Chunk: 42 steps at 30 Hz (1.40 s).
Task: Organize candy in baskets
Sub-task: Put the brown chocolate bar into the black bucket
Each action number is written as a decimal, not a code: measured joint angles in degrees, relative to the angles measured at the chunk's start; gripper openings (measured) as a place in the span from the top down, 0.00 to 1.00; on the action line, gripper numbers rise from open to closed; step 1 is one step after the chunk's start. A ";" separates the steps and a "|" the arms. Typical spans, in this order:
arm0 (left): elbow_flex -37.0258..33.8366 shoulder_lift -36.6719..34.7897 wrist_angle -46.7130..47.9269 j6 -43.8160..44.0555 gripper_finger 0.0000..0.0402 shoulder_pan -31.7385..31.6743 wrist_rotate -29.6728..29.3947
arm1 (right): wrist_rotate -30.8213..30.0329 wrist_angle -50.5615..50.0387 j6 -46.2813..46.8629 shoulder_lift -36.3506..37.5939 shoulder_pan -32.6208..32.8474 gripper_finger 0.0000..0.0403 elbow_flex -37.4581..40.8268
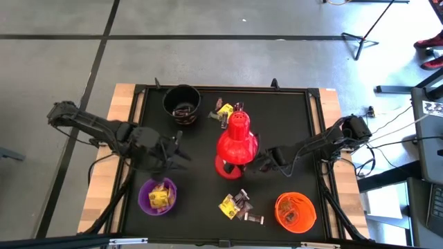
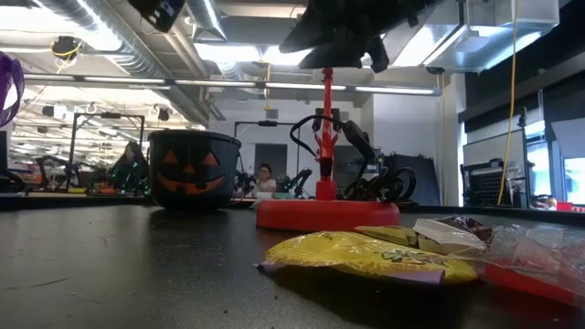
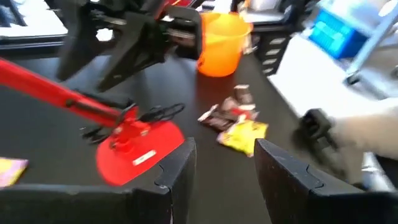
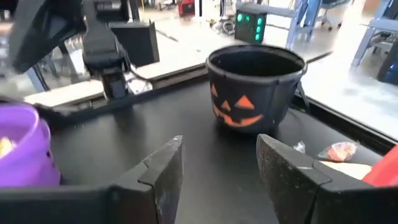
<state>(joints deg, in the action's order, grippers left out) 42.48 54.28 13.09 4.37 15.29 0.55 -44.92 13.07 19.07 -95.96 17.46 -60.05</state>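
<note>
The black bucket [image 1: 181, 104] stands at the far side, the purple bucket [image 1: 158, 196] with yellow candy at the near left, and the orange bucket [image 1: 295, 211] at the near right. Loose candy [image 1: 237, 206] lies near the front edge, and more candy [image 1: 225, 111] lies behind the red lamp. My left gripper [image 1: 181, 153] is open and empty above the table, between the black and purple buckets; its wrist view shows the near candy [image 3: 239, 127] ahead. My right gripper [image 1: 259, 164] is open and empty beside the lamp base, facing the black bucket [image 4: 255, 84].
A red desk lamp [image 1: 237, 142] stands mid-table between the two grippers, its round base [image 2: 324, 212] on the black mat. The table's raised frame [image 1: 315, 124] borders the mat. People and equipment show in the room beyond.
</note>
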 joint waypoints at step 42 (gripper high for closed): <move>-7.43 0.02 -16.56 4.27 0.62 5.64 -18.16 | 31.55 -16.26 16.93 -2.77 17.50 0.51 0.02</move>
<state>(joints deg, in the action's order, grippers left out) 35.05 54.30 -3.47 8.64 20.93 -17.61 -13.37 -3.19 36.00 -98.73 34.96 -60.03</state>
